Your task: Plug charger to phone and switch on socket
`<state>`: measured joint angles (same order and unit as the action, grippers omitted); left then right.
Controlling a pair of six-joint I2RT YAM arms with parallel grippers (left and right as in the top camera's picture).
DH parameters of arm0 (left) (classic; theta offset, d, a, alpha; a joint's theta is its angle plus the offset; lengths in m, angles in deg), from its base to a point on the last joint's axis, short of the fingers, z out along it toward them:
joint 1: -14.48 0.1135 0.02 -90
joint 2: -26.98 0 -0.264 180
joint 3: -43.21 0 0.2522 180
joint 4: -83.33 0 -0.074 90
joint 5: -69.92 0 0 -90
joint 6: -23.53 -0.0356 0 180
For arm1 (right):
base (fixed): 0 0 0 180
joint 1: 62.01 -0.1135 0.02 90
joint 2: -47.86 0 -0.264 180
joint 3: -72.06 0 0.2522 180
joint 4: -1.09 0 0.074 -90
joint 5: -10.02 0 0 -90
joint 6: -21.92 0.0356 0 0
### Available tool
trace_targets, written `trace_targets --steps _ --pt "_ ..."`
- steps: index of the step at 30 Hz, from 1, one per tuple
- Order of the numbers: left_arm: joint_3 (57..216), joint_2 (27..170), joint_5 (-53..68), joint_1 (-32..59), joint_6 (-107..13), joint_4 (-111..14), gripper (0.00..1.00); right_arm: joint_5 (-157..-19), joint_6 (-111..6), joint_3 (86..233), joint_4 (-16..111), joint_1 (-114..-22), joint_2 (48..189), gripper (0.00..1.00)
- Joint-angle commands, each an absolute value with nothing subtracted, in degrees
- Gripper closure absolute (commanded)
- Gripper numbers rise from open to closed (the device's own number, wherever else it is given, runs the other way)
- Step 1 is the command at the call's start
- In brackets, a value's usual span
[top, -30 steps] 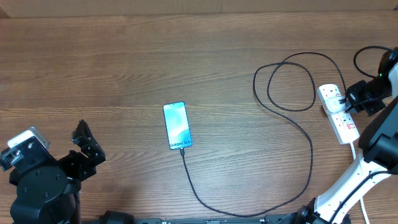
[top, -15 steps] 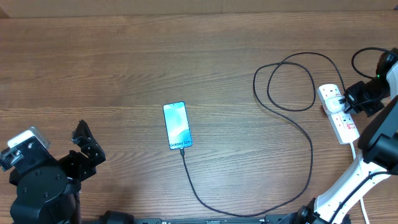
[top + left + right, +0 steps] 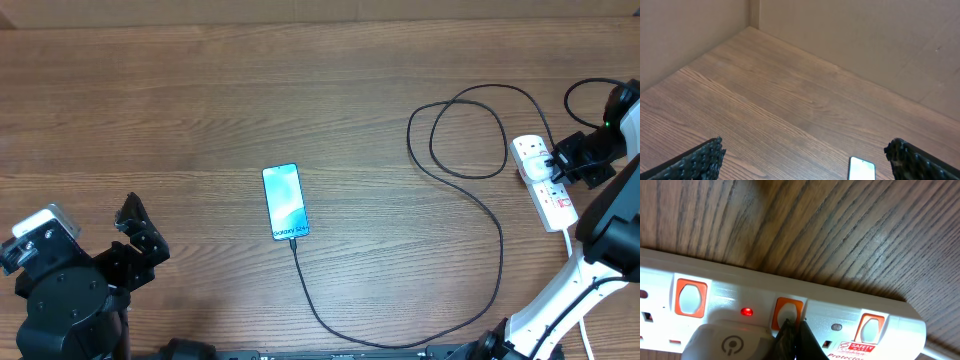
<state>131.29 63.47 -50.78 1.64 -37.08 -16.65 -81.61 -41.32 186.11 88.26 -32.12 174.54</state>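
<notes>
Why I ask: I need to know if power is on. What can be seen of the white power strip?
The socket is a white plastic strip lying flat on the table at the overhead view's right, thick white cord trailing off its near end. Close up: three orange-red switches, a small red light lit, a white adapter plugged in. The right gripper, jaws shut, touches the middle switch.

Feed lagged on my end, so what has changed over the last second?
The right gripper edged slightly closer onto the socket, with its tips together at the middle switch. The phone, the charger and the open left gripper stayed put.
</notes>
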Motion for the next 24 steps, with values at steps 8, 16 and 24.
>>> trace_targets --steps 8,16,24 --pt "131.2 63.23 -51.96 1.33 -38.19 -16.67 0.0 -81.45 -38.91 189.95 94.14 -33.04 173.9 0.96" --pt "131.2 63.21 -51.89 1.81 -38.19 -16.67 0.01 -79.66 -36.29 200.16 100.11 -31.33 160.39 0.96" --pt "131.2 60.98 -51.61 10.66 -38.19 -16.67 0.01 -90.61 -34.85 200.34 92.39 -31.77 136.94 0.96"
